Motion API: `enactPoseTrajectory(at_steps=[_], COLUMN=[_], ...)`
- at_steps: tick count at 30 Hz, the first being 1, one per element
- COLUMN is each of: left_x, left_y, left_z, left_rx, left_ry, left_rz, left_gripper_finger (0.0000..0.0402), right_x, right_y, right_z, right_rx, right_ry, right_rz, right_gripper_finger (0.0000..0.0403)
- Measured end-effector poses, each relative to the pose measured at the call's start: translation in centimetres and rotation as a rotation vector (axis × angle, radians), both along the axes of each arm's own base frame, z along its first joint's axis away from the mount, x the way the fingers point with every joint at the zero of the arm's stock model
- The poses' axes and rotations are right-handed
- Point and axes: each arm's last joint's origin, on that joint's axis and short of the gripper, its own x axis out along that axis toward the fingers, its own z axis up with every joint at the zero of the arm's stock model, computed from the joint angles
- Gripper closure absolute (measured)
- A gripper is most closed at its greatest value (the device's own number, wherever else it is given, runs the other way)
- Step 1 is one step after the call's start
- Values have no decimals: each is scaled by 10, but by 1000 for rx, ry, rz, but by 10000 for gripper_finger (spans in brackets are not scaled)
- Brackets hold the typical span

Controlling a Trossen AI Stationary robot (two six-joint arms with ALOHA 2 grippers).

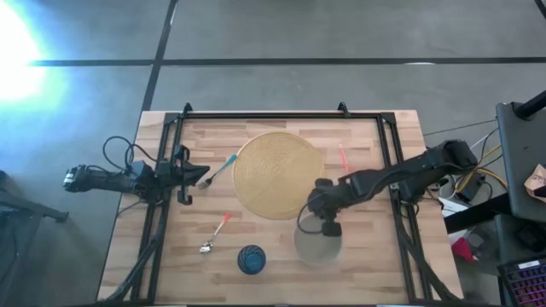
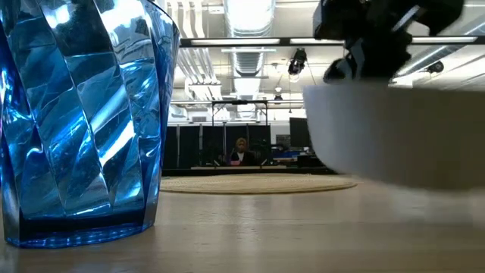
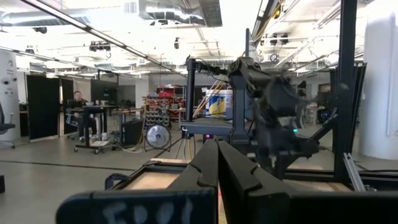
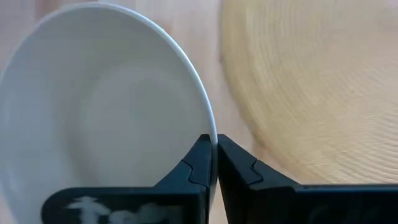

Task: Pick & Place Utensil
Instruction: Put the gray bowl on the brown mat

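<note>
We look straight down on the counter (image 1: 281,256) from above; our low camera sits at counter height, sharing the woven mat (image 1: 277,175) with it.

One woven mat (image 1: 278,174), one white bowl (image 1: 318,246), one blue cup (image 1: 251,259), three utensils (image 1: 216,233)

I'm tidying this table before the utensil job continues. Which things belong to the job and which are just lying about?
Job: white bowl, gripped at its rim by the right gripper; round woven mat; three utensils.

Lying about: blue glass; left gripper, parked.
</note>
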Motion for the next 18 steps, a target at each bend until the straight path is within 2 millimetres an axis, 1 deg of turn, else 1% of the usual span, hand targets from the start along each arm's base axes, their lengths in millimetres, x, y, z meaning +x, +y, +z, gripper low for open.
enactPoseTrajectory(at_steps=[5, 11, 15, 18], left_x=[0, 0, 0, 0], left_y=[0, 0, 0, 1], left_z=[0, 0, 0, 0], left_rx=[3, 8, 26, 28], left_ry=[1, 1, 5, 6], left_rz=[1, 3, 16, 26], left_gripper_finger=[399, 399, 399, 399], right_x=[-10, -21, -27, -30], right_y=[-26, -66, -95, -114], right_z=[28, 59, 76, 85], right_rx=[43, 66, 63, 53], right_ry=[-98, -273, -407, -495], right_rz=[-128, -315, -430, -497], right_gripper_finger=[390, 390, 390, 390])
